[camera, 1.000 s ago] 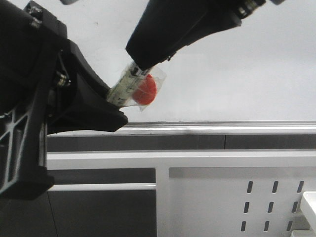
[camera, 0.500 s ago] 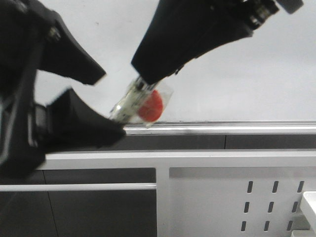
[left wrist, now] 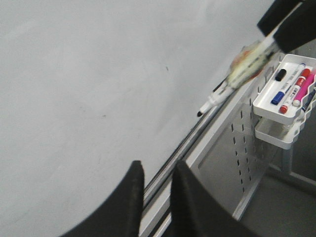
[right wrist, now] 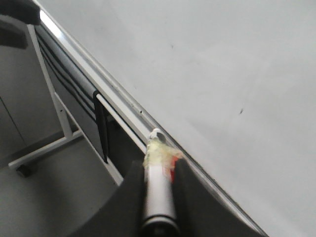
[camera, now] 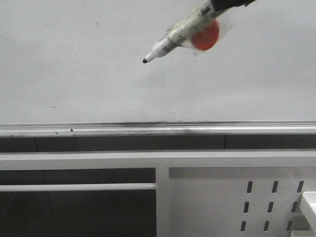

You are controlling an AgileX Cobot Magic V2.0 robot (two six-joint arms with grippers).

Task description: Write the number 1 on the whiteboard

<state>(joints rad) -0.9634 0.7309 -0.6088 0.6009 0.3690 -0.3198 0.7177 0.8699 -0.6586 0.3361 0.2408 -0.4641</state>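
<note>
1. The whiteboard (camera: 98, 64) fills the far wall, blank but for specks; no number 1 shows.
2. The right gripper (right wrist: 157, 185) clamps a marker (camera: 180, 33), uncapped, tip near the board.
3. The left gripper (left wrist: 154, 195) is nearly closed, empty.
4. A marker basket (left wrist: 284, 106) hangs right.

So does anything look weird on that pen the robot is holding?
Yes. The marker in the right gripper has clear tape and a red blob stuck round its barrel, which a plain pen would not have. The whiteboard shows only small dark specks, no stroke yet.
</note>
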